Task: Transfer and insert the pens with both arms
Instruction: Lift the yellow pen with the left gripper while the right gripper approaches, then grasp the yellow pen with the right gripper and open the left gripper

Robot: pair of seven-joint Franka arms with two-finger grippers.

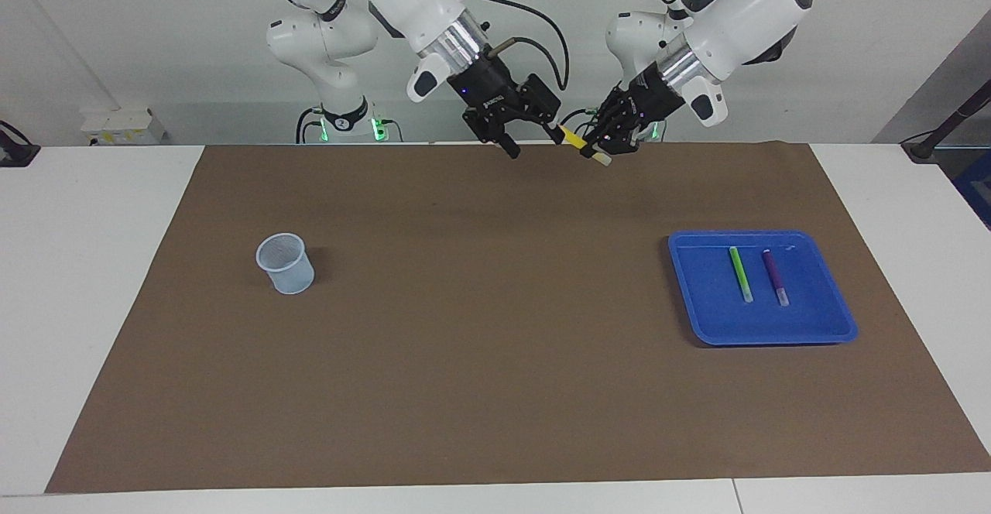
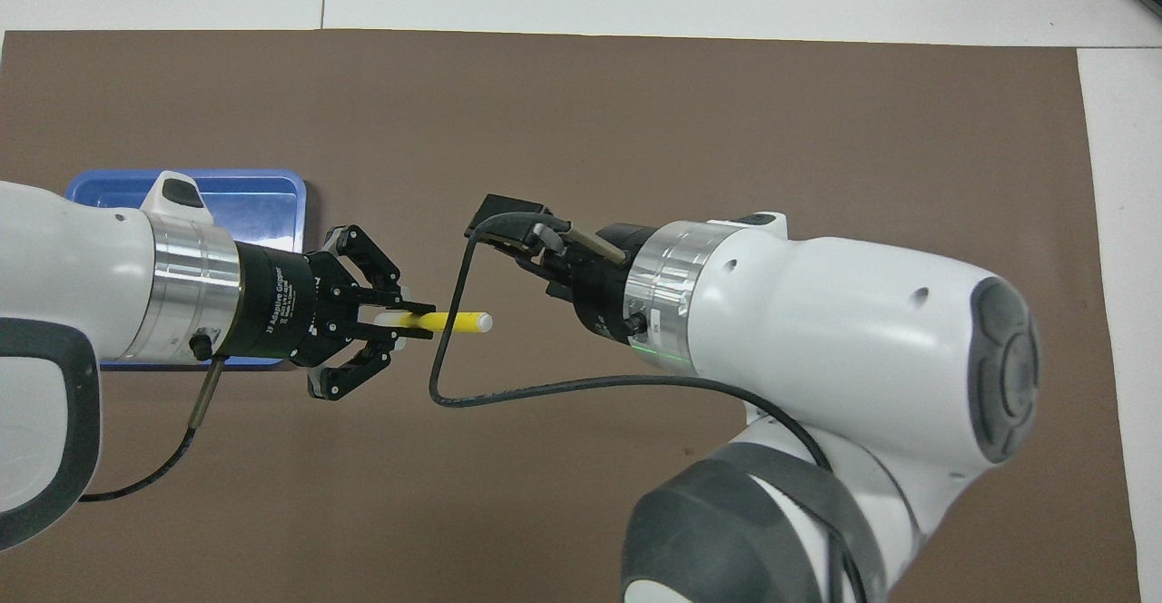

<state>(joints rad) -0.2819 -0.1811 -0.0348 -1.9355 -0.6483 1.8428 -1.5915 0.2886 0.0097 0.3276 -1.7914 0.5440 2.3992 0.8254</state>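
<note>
Both big arms meet in the air over the middle of the brown mat (image 1: 464, 359), well in from the edge nearest the robots. The left gripper (image 1: 600, 149) has its fingers (image 2: 410, 307) clamped tight on the yellow pen (image 2: 454, 322), gripping it near its pale end, so that the yellow length sticks out slanting upward toward the right arm (its whitish tip points straight at the other gripper). The right gripper (image 1: 533, 136) hangs just beside that tip with its fingers (image 1: 508, 145) spread wide and nothing held between them; in the facing view the pen's tip reaches one of those fingers, though whether they touch I cannot tell. A black cable loops from the right wrist and crosses in front of the pen in the overhead view. The other two pens lie in the blue tray (image 1: 821, 328), which sits on the mat toward the left arm's end of the tabletop (image 1: 93, 282): the green pen (image 1: 740, 274) and the purple pen (image 1: 774, 276) rest side by side, close but apart, both flat on the tray floor with their pale ends pointing away from the robots. A small pale mesh cup (image 1: 286, 263) stands upright on the mat toward the right arm's end, well apart from both grippers and from the tray. The two big arms' own green-lit bases stand at the tabletop's edge by the wall.
</note>
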